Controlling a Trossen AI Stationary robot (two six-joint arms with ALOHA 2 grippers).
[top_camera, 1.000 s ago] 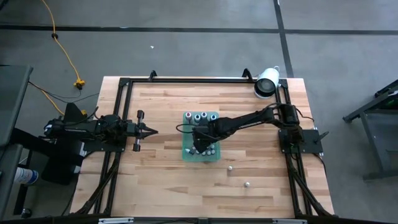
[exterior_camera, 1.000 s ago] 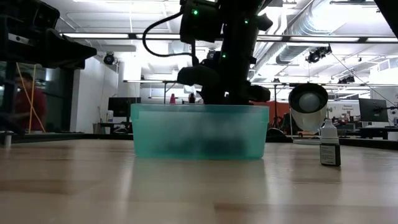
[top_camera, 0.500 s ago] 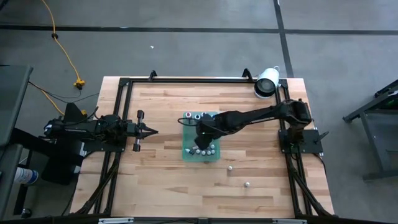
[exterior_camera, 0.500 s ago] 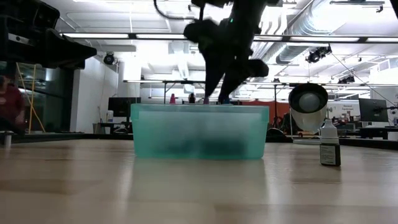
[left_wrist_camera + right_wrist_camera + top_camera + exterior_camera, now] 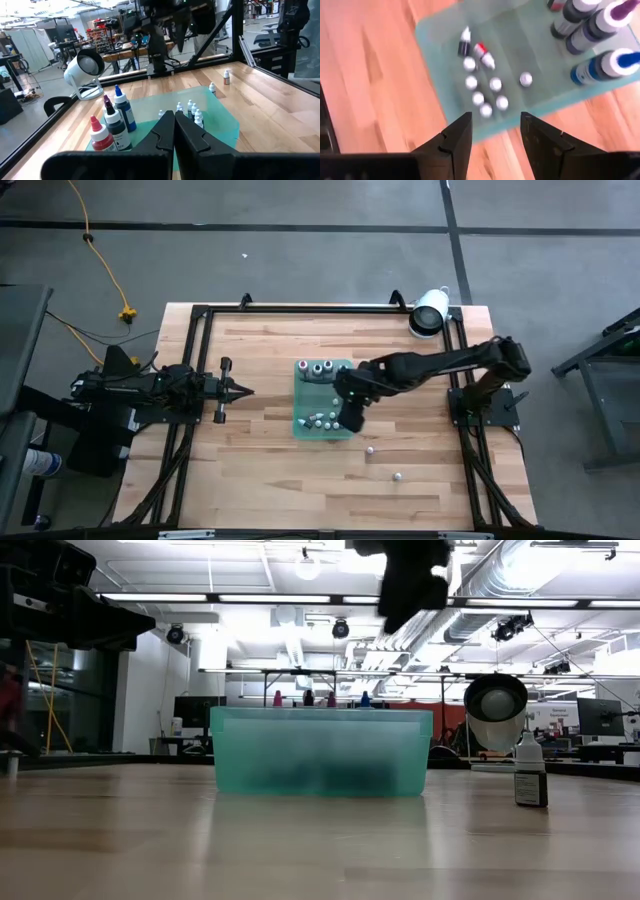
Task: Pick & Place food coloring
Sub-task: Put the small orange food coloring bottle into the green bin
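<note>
Above the desk (image 5: 260,470), beside the right edge of the green tray (image 5: 300,425): right claw (image 5: 352,420), fingers (image 5: 455,137) spread and pinching nothing, raised clear of the tray rim and seen high overhead in the low view (image 5: 412,585). Directly below and just ahead of the right claw, inside the tray: cluster of small white-capped food coloring bottles (image 5: 485,95), most upright, two lying tilted, one with a red tip (image 5: 483,54) and one dark-bodied (image 5: 464,42). Farther from the right claw, along the tray's far wall: taller bottles with pink, dark and blue tops (image 5: 318,367), standing upright side by side, also visible from the left wrist (image 5: 112,122). On the bare desk near the right claw, outside the tray: two more small bottles, one close (image 5: 369,449), one farther out (image 5: 397,476), apart from each other. A short gap from the tray, at its left side: left claw (image 5: 247,390), fingers pressed together, empty, pointing toward the tray. At the far right corner of the desk, well away from both claws: white cylinder (image 5: 429,312) tilted on a stand.
</note>
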